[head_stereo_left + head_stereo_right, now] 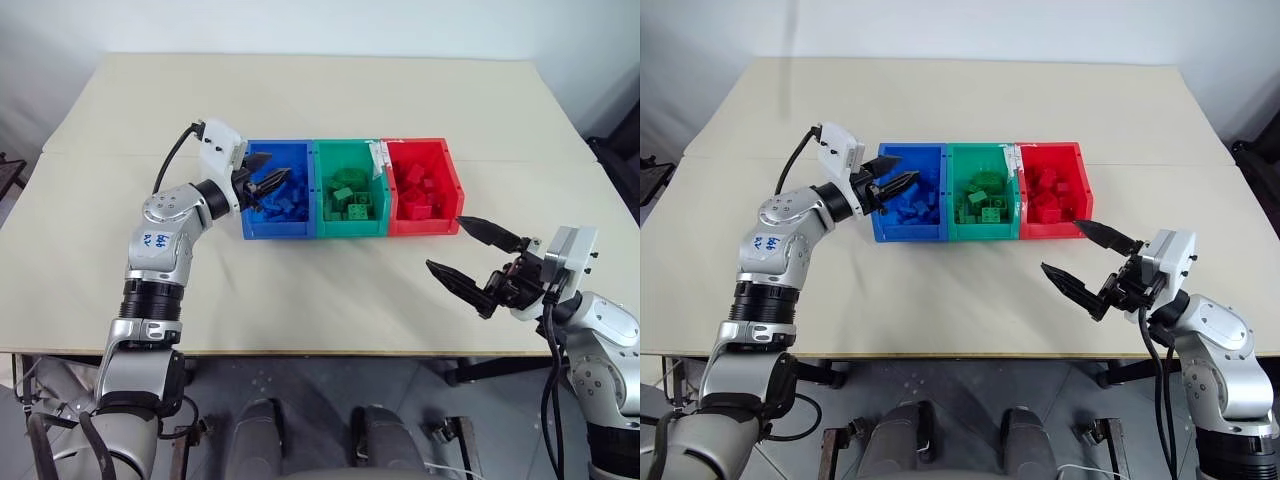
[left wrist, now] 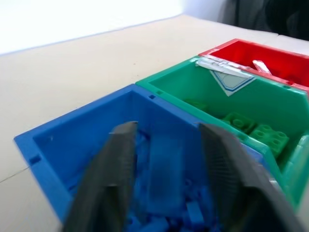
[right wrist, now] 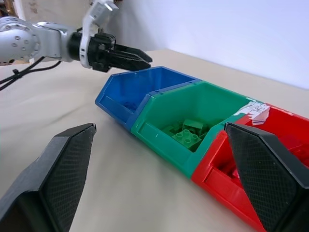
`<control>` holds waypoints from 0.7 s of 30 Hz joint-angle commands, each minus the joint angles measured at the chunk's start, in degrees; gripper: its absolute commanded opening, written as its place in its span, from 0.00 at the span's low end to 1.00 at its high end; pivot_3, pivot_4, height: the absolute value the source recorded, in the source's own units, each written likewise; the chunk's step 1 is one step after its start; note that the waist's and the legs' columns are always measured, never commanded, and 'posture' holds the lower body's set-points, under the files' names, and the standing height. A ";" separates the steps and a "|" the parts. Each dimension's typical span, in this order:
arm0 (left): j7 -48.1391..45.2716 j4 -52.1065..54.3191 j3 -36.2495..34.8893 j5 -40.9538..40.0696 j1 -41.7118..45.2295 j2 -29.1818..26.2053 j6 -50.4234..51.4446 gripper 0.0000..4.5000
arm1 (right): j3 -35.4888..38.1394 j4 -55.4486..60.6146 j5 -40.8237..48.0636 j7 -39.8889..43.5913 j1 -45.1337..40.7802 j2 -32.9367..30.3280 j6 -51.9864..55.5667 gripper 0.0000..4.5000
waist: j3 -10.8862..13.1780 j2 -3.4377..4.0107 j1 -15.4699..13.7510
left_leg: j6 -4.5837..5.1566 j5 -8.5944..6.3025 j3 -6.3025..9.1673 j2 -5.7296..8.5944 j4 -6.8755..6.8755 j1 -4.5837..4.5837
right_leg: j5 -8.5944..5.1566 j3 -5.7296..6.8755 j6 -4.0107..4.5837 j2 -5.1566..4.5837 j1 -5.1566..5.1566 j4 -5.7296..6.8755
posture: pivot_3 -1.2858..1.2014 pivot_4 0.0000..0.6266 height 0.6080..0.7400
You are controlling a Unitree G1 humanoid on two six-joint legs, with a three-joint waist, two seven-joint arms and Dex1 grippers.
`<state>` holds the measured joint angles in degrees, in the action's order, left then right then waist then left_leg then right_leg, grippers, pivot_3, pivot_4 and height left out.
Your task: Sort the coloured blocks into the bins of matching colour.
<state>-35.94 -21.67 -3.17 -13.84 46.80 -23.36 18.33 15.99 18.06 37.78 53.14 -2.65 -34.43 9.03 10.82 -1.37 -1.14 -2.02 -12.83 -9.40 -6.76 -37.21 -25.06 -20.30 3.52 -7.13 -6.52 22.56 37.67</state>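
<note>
A pale beige counter (image 1: 330, 300) is filling the room up to white walls. The left gripper (image 1: 268, 176), jaws parted and empty, is hovering over the blue plastic bin (image 1: 262, 228) holding blue studded bricks (image 1: 285, 205). Green plastic bin (image 1: 350, 228) and red plastic bin (image 1: 452, 185) are sitting alongside, joined. The right gripper (image 1: 462, 250) is hanging with jaws wide apart.

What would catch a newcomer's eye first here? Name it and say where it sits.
The row of three joined bins at mid-table: blue bin on the left, green bin in the middle, red bin on the right, each holding bricks of its own colour. The left claw hangs open over the blue bin's left edge. The right claw stands wide open above the table, in front of the red bin.
</note>
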 commanded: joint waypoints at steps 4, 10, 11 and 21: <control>-6.67 6.46 -3.83 -2.97 -5.81 -4.75 -4.07 0.99 | 0.82 1.81 0.50 2.72 1.36 -1.95 -0.22 1.00 | 0.00 0.01 0.32 | -0.01 0.01 -0.02 -0.01 0.01 0.03 | 0.00 -0.01 0.00 0.00 0.00 0.00 | 0.52 0.24 1.00; -16.26 14.01 -11.19 -7.34 -18.56 -13.73 -9.90 0.99 | 0.52 -1.77 -0.42 9.04 1.64 -5.44 -1.16 1.00 | 0.00 0.00 0.87 | -0.02 0.01 -0.04 -0.04 0.03 0.03 | 0.00 0.01 0.00 -0.01 -0.01 -0.01 | 0.52 0.24 1.00; -17.47 13.66 -12.30 -6.39 -21.15 -15.61 -13.01 0.99 | 0.22 -2.76 -0.67 9.96 1.09 -5.74 -1.30 1.00 | 0.00 0.00 1.09 | -0.01 0.01 -0.04 -0.04 0.04 0.03 | 0.00 0.00 0.00 -0.02 -0.01 -0.02 | 0.52 0.24 1.00; -18.71 14.83 -18.29 -4.62 -38.96 -22.31 -19.93 0.99 | -1.95 -13.03 -3.56 18.42 -3.99 -7.55 -3.31 1.00 | 0.00 0.00 0.92 | 0.07 -0.06 -0.07 -0.03 0.09 0.08 | -0.02 0.01 0.04 -0.11 -0.03 -0.07 | 0.52 0.24 1.00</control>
<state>-55.39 -9.63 -19.82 -18.29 7.89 -45.25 -0.34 13.20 5.39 34.05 70.63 -6.30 -41.19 6.95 10.82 -1.37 -0.22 -1.96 -12.89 -9.46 -6.79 -37.12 -24.99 -20.32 3.55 -7.09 -6.63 22.54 37.59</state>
